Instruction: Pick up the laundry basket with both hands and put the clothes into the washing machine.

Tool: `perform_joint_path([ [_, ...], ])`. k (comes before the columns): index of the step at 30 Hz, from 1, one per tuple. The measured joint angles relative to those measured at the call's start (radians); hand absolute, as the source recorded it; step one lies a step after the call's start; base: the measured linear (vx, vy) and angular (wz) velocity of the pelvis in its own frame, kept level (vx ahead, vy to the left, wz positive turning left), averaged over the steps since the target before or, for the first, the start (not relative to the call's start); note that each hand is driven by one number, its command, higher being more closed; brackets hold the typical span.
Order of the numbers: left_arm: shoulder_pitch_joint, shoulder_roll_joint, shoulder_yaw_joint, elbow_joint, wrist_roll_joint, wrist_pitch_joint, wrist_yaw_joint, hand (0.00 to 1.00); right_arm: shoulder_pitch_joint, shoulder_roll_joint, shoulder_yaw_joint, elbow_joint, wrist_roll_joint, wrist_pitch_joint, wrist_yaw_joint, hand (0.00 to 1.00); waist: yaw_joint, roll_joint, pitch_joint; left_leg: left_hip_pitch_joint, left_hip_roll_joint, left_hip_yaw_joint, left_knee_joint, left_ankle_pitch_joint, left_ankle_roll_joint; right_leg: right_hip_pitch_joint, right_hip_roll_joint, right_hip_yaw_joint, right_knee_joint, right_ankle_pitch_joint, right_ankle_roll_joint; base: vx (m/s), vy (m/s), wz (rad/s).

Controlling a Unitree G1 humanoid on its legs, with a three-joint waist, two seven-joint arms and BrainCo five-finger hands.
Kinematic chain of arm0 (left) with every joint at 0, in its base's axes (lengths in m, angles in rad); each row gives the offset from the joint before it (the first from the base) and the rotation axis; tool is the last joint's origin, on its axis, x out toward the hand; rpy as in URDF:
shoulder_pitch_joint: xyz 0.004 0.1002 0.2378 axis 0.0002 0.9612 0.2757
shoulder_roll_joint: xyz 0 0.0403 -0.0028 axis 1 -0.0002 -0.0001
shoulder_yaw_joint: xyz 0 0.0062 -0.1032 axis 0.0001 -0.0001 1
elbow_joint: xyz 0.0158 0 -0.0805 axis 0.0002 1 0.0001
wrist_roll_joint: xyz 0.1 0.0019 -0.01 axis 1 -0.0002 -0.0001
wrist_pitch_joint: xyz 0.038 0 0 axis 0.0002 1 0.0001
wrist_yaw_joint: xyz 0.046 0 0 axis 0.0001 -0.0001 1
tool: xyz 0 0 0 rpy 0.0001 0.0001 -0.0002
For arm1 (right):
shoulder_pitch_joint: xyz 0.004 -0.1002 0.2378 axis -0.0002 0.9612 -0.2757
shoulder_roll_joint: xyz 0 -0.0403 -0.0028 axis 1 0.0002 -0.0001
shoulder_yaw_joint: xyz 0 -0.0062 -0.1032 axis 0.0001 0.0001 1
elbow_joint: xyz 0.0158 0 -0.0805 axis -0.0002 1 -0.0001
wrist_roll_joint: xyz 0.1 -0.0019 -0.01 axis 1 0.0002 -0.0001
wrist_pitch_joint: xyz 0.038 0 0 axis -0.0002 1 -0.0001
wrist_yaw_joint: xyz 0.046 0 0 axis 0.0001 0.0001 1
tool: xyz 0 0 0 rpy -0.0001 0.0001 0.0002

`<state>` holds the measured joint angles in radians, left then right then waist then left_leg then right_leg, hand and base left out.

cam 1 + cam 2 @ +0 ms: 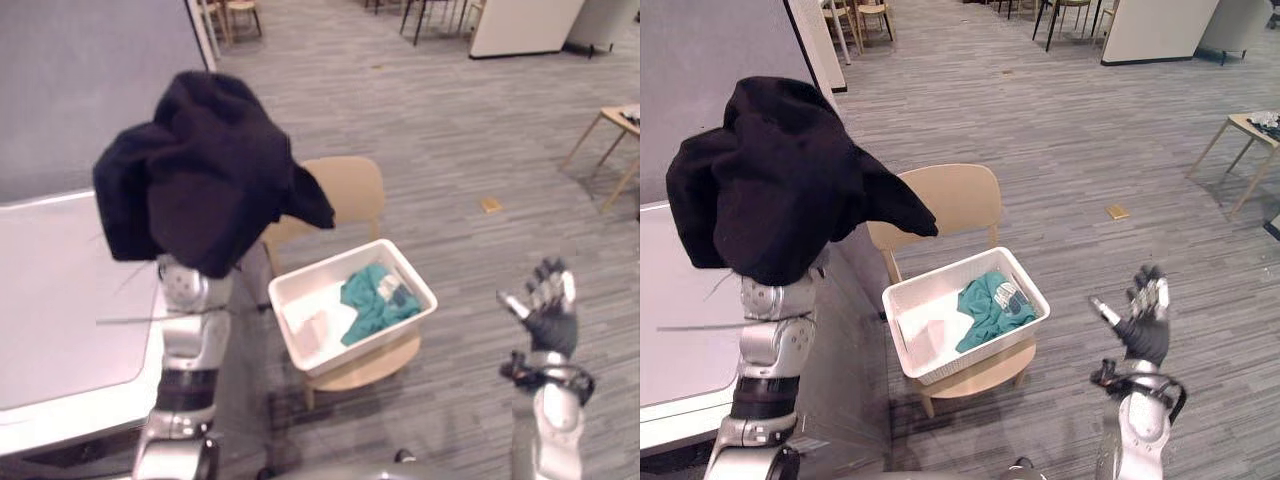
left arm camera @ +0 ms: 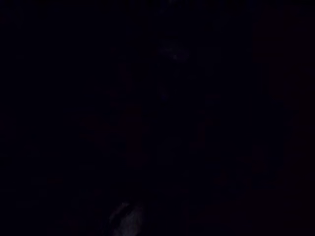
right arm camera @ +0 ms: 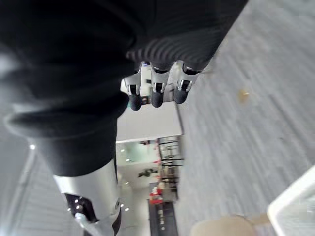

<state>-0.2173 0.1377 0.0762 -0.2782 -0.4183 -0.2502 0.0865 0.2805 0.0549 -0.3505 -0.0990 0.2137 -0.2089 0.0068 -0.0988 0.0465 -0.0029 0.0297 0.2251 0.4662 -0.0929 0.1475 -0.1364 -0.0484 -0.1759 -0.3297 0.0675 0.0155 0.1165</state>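
Observation:
A black garment (image 1: 205, 180) hangs bunched over the top of my raised left arm (image 1: 185, 330) and hides the left hand under it. The white laundry basket (image 1: 360, 350) sits on a pale wooden chair (image 1: 350, 190) in front of me, a teal garment (image 1: 372, 300) and some white cloth lying in it. My right hand (image 1: 548, 300) is held up to the right of the basket, apart from it, fingers straight and holding nothing. In the right wrist view its fingers (image 3: 153, 91) show below its black palm (image 3: 64, 83).
A white flat-topped surface (image 1: 60, 290) lies at my left, under the raised arm, with a grey panel (image 1: 90, 80) behind it. A wooden table (image 1: 620, 125) stands far right. A small tan scrap (image 1: 490, 205) lies on the grey floor.

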Motion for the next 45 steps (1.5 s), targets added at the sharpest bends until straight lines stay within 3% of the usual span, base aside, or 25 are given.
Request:
perform_joint_path([
  [4,0.208,-0.116,0.022,-0.121,0.001,-0.022,-0.001,1.0,0.101,0.035,0.054,0.135,0.013,0.002,0.019,0.0,0.006,0.025,0.0,0.0,-0.001,-0.012,0.0,-0.009,0.002,0.011,-0.002,-0.012,-0.001,-0.004,0.005,0.0,0.005,0.07],
  [9,0.337,-0.172,0.11,-0.236,0.09,-0.046,0.015,1.0,0.155,0.046,0.083,0.185,0.034,0.002,0.038,0.0,0.03,0.049,0.0,0.003,0.002,-0.032,0.006,-0.011,0.004,0.03,-0.001,-0.029,-0.001,-0.011,0.012,0.01,0.005,0.13],
  [12,0.384,-0.189,0.214,-0.309,0.134,-0.081,0.052,1.0,0.156,0.039,0.099,0.194,0.043,0.002,0.061,0.0,0.036,0.061,0.005,0.004,0.007,-0.06,0.021,-0.016,0.005,0.06,-0.001,-0.056,-0.002,-0.014,0.009,0.0,-0.002,0.24],
  [14,0.421,-0.207,0.3,-0.347,0.164,-0.105,0.105,1.0,0.147,0.031,0.12,0.194,0.048,0.002,0.065,0.0,0.062,0.064,0.008,-0.002,0.022,-0.075,0.059,-0.039,0.006,0.081,0.007,-0.067,-0.002,-0.024,0.011,-0.01,-0.023,0.14],
  [17,0.46,-0.209,0.383,-0.354,0.192,-0.111,0.143,1.0,0.121,0.013,0.135,0.22,0.051,0.001,0.065,0.0,0.073,0.067,0.011,-0.033,0.05,-0.117,0.123,-0.071,0.004,0.113,0.026,-0.098,-0.002,-0.043,0.005,-0.03,-0.051,0.34],
  [21,0.512,-0.217,0.552,-0.354,0.228,-0.106,0.206,1.0,0.018,-0.064,0.176,0.322,0.049,0.001,0.062,0.0,0.12,0.077,0.034,-0.095,0.102,-0.203,0.212,-0.077,0.007,0.135,0.07,-0.16,0.024,-0.079,-0.031,-0.05,-0.094,0.48],
  [23,0.522,-0.224,0.596,-0.354,0.262,-0.104,0.236,1.0,-0.042,-0.105,0.182,0.358,0.049,0.001,0.058,0.0,0.126,0.081,0.059,-0.142,0.1,-0.231,0.246,-0.037,0.055,0.123,0.067,-0.203,0.06,-0.117,-0.042,-0.1,-0.064,0.89],
  [24,0.531,-0.224,0.604,-0.349,0.28,-0.102,0.249,1.0,-0.07,-0.125,0.186,0.379,0.049,0.001,0.056,0.0,0.135,0.084,0.064,-0.186,0.092,-0.231,0.262,0.008,0.099,0.109,0.066,-0.218,0.08,-0.138,-0.052,-0.21,-0.102,1.55],
  [25,0.525,-0.225,0.605,-0.343,0.285,-0.097,0.265,1.0,-0.133,-0.156,0.196,0.422,0.047,0.001,0.047,0.0,0.142,0.051,0.066,-0.255,0.046,-0.232,0.224,0.16,0.164,0.084,0.062,-0.232,0.083,-0.146,-0.084,-0.19,-0.077,1.66],
  [26,0.521,-0.224,0.606,-0.338,0.283,-0.096,0.267,1.0,-0.162,-0.162,0.193,0.438,0.04,0.001,0.041,0.0,0.141,0.047,0.075,-0.272,0.041,-0.221,0.247,0.144,0.168,0.084,0.047,-0.263,0.079,-0.134,-0.109,-0.2,-0.094,1.59],
  [27,0.525,-0.226,0.622,-0.33,0.281,-0.096,0.27,1.0,-0.215,-0.184,0.191,0.473,0.028,0.001,0.03,0.0,0.176,0.055,0.095,-0.319,0.077,-0.165,0.493,-0.047,0.174,0.073,0.046,-0.315,0.097,-0.13,-0.129,-0.14,-0.066,0.94],
  [28,0.531,-0.227,0.63,-0.306,0.281,-0.096,0.268,1.0,-0.256,-0.192,0.191,0.491,0.019,0.003,0.015,0.0,0.201,0.067,0.101,-0.312,0.111,-0.102,0.696,-0.18,0.19,0.077,0.04,-0.343,0.114,-0.13,-0.13,-0.15,-0.066,0.98],
  [29,0.547,-0.227,0.632,-0.282,0.277,-0.088,0.263,1.0,-0.266,-0.184,0.194,0.494,0.018,0.003,0.01,0.0,0.197,0.076,0.096,-0.26,0.119,-0.05,0.798,-0.255,0.177,0.097,0.031,-0.377,0.113,-0.13,-0.13,-0.11,-0.023,0.91],
  [31,0.548,-0.227,0.629,-0.263,0.273,-0.08,0.262,1.0,-0.26,-0.18,0.194,0.494,0.018,0.003,0.005,0.0,0.192,0.083,0.089,-0.198,0.129,-0.009,0.832,-0.295,0.163,0.105,0.023,-0.421,0.113,-0.13,-0.13,-0.07,0.017,0.92],
  [33,0.546,-0.225,0.602,-0.221,0.271,-0.074,0.262,1.0,-0.229,-0.15,0.161,0.495,0.013,0.016,-0.011,0.0,0.162,0.097,0.079,-0.121,0.169,0.069,0.773,-0.312,0.142,0.111,0.003,-0.537,0.129,-0.125,-0.122,-0.07,0.055,1.46],
  [34,0.539,-0.223,0.582,-0.206,0.272,-0.067,0.261,1.0,-0.218,-0.141,0.148,0.497,0.013,0.021,-0.014,0.0,0.153,0.099,0.077,-0.12,0.153,0.087,0.737,-0.321,0.129,0.111,-0.006,-0.565,0.136,-0.122,-0.118,-0.06,0.084,1.58],
  [38,0.495,-0.218,0.501,-0.142,0.271,-0.036,0.261,1.0,-0.148,-0.057,0.088,0.516,0.026,0.033,-0.029,0.0,0.108,0.055,0.051,-0.099,0.019,0.06,0.419,-0.336,0.1,0.118,-0.03,-0.729,0.094,-0.062,-0.116,-0.06,0.141,1.19],
  [40,0.482,-0.213,0.444,-0.105,0.271,-0.027,0.241,1.0,-0.134,-0.04,0.068,0.524,0.042,0.035,-0.039,0.0,0.109,0.03,0.051,-0.059,-0.043,0.047,0.294,-0.303,0.088,0.128,-0.062,-0.767,0.106,-0.044,-0.114,-0.05,0.085,0.72],
  [42,0.481,-0.211,0.412,-0.073,0.271,-0.015,0.226,1.0,-0.13,-0.039,0.063,0.528,0.052,0.039,-0.051,0.0,0.106,0.026,0.049,-0.016,-0.089,0.033,0.213,-0.267,0.106,0.148,-0.087,-0.774,0.107,-0.015,-0.119,-0.07,0.084,0.37],
  [45,0.48,-0.211,0.36,-0.045,0.271,-0.012,0.197,1.0,-0.13,-0.041,0.053,0.528,0.052,0.04,-0.051,0.0,0.106,0.021,0.046,0.001,-0.148,0.017,0.152,-0.239,0.137,0.151,-0.129,-0.774,0.107,0.016,-0.092,-0.07,0.12,0.25],
])
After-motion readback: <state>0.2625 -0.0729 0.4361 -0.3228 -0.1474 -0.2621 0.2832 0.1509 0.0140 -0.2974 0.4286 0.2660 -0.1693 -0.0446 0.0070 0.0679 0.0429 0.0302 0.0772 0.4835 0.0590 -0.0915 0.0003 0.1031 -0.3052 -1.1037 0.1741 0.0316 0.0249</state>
